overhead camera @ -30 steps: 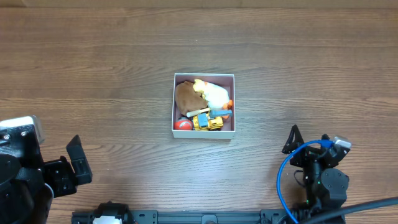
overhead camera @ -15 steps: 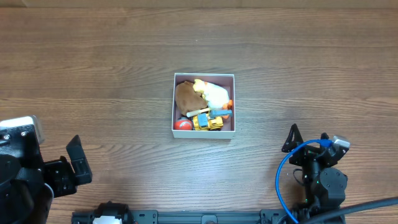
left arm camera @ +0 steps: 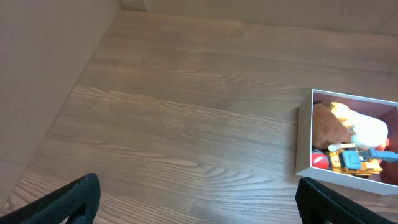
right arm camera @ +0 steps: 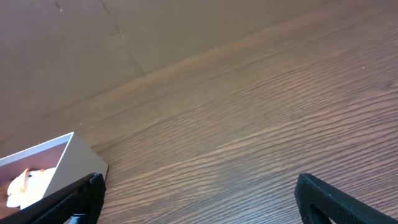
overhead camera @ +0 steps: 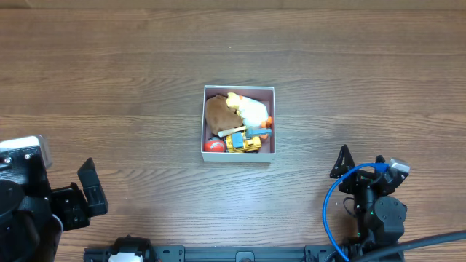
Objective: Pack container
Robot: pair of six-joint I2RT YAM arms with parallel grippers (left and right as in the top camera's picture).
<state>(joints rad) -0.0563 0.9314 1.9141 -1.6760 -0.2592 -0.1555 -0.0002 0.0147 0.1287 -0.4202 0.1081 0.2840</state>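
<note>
The container, a shallow square white-walled box, sits at the table's middle. It holds a brown plush, a white and yellow plush, a yellow toy truck and a red ball. It also shows in the left wrist view and the right wrist view. My left gripper is open and empty near the front left edge. My right gripper is open and empty at the front right.
Bare wood table lies all round the box. A blue cable loops by the right arm. A plain wall rises at the table's left side.
</note>
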